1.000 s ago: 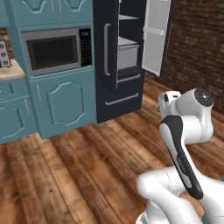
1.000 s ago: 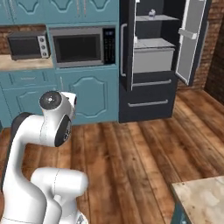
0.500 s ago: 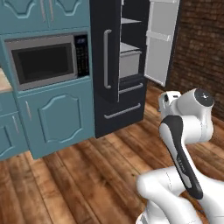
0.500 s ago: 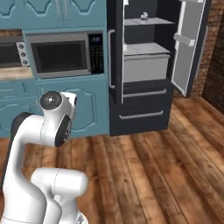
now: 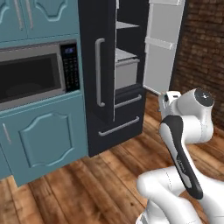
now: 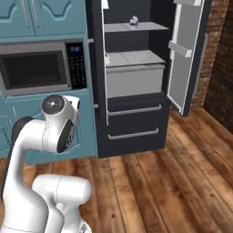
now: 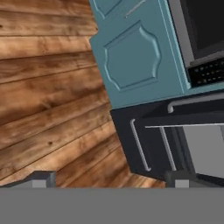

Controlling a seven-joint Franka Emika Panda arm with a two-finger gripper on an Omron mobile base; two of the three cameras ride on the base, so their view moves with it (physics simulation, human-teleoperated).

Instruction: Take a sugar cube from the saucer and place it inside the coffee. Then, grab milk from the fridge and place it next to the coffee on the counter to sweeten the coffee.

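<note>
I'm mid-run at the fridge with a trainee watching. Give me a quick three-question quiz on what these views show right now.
1. True or false: the fridge has its right-hand door swung open.
2. Where does the milk stand? A) on an upper fridge shelf B) on the wooden floor C) inside the microwave
3. In the hand view, are the jaws of the gripper open or shut, and is anything between them?

Key: 1 true. 2 A. 3 open, with nothing between them.
</note>
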